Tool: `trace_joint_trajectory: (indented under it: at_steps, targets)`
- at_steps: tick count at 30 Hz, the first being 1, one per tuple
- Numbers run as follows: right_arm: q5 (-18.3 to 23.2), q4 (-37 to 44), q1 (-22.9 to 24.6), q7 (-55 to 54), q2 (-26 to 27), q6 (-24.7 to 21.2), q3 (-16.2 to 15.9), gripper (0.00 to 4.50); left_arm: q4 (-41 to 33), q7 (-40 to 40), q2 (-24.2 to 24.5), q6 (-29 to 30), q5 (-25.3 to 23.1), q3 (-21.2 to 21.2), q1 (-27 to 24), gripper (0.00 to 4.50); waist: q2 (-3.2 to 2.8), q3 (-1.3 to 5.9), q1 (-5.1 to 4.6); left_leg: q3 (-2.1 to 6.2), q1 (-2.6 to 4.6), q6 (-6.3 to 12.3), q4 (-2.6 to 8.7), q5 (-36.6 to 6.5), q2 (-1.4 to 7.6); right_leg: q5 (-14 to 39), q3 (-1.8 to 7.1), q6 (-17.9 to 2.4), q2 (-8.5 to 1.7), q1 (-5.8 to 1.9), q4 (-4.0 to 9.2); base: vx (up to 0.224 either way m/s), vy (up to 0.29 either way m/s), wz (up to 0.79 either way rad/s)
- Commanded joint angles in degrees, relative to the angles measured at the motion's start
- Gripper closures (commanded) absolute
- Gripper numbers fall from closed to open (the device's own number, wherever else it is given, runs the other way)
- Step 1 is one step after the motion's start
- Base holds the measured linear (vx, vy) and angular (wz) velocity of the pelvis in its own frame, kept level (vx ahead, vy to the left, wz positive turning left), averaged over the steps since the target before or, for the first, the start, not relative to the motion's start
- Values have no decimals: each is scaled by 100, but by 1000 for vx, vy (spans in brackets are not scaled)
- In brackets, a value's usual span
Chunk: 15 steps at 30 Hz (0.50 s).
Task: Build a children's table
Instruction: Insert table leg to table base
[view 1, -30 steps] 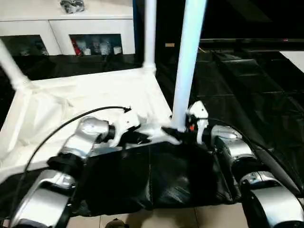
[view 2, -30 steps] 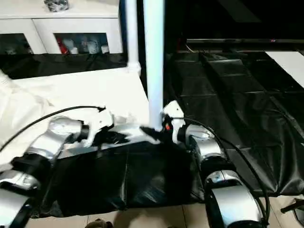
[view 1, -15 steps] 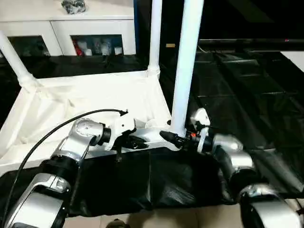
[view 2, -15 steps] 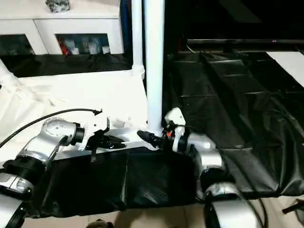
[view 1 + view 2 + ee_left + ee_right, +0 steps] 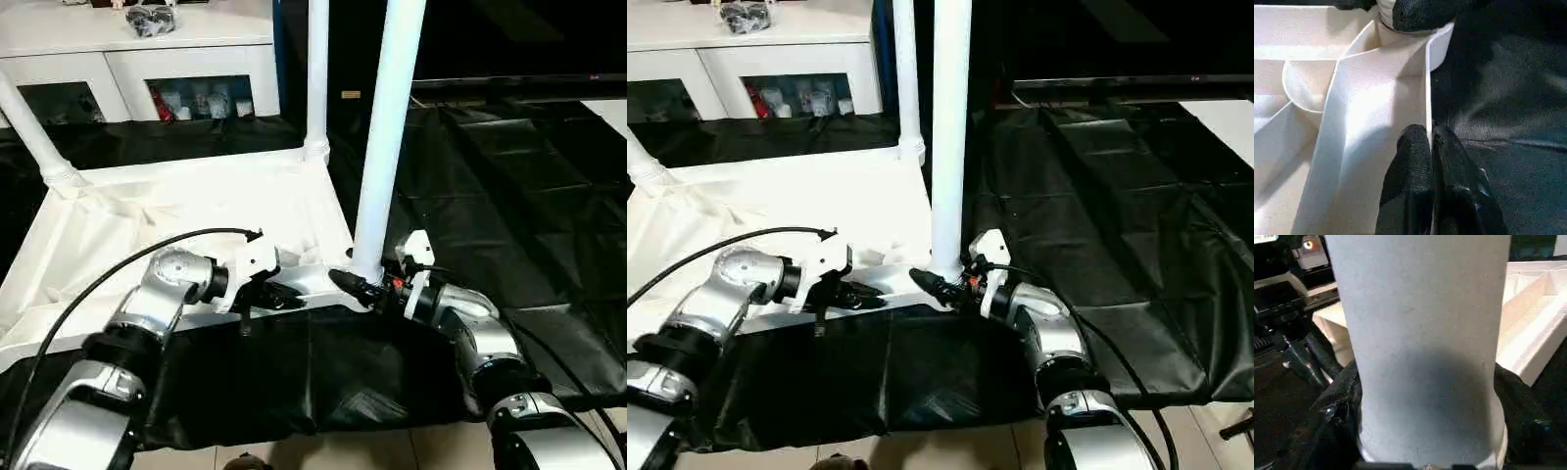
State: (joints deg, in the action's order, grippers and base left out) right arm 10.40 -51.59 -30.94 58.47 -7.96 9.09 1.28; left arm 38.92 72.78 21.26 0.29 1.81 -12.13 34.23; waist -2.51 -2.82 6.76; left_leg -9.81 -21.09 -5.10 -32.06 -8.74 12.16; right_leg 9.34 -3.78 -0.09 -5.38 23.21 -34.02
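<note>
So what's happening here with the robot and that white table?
The table lies upside down on black sheeting, with three legs standing in its corner sockets. The right gripper clasps the nearest leg at its base, while the left gripper pinches the table's rim beside it.

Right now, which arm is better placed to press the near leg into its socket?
Probably the right: the right gripper already clasps the near leg at its base. The left gripper pinches the tabletop's rim.

Silver forearms [image 5: 157, 304], black cables [image 5: 108, 274], black tool fingers [image 5: 1415, 186]
</note>
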Motion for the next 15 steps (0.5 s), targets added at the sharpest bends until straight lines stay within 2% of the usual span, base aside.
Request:
trace_joint_trajectory:
  at_steps: [1, 2, 3, 4, 6, 9, 11, 13, 15]
  targets:
    - [-248, -236, 198, -161, -16, -225, -143, 165, -400, 173, -91, 64, 364, 158, 130, 393, -25, 351, 10, -27, 92, 96, 405, -2247, 109, 1957, 183, -1393, -265, -220, 430, 0, 0, 0]
    - [-239, -163, 197, -106, -18, -238, -170, 165, -615, 347, -135, 473, 850, 462, 202, 372, -4, 330, 2, -30, 77, 75, 408, -2312, 102, 2047, 181, -1413, -261, -228, 418, 0, 0, 0]
    - [-245, -139, 196, -70, -22, -228, -194, 165, -704, 469, -146, 713, 1071, 574, 264, 372, 57, 335, 3, -36, 73, 98, 406, -2313, 97, 2115, 176, -1386, -260, -230, 434, 0, 0, 0]
    - [-242, -113, 200, -29, -23, -224, -222, 165, -764, 590, -162, 910, 1241, 639, 338, 360, 41, 331, 2, -35, 80, 115, 401, -2309, 85, 2264, 176, -1331, -255, -217, 438, 0, 0, 0]
    - [-244, -78, 200, 37, -25, -232, -264, 165, -771, 690, -266, 1170, 1438, 700, 501, 352, 46, 326, -10, -38, 78, 140, 397, -2235, 74, 2363, 177, -1257, -244, -217, 454, 0, 0, 0]
    - [-256, -52, 198, 69, -34, -241, -312, 165, -637, 600, -570, 1304, 1583, 751, 775, 324, 60, 340, -6, -41, 60, 188, 387, -2005, 72, 2196, 180, -1241, -241, -238, 448, 0, 0, 0]
    - [-284, -68, 185, 72, -46, -232, -340, 165, -411, 378, -770, 1231, 1565, 787, 964, 311, 51, 349, -19, -42, 27, 229, 377, -1843, 65, 1940, 178, -1277, -230, -262, 431, 0, 0, 0]
    - [-300, -60, 188, 79, -57, -227, -378, 165, -160, 60, -908, 1066, 1431, 777, 1113, 302, 47, 369, -28, -46, 25, 285, 354, -1748, 50, 1690, 169, -1313, -215, -282, 412, 0, 0, 0]
    - [-302, -45, 193, 83, -62, -225, -394, 166, -52, -50, -975, 1079, 1442, 808, 1185, 288, 55, 368, -34, -48, 16, 318, 347, -1705, 39, 1682, 163, -1299, -217, -294, 422, 0, 0, 0]
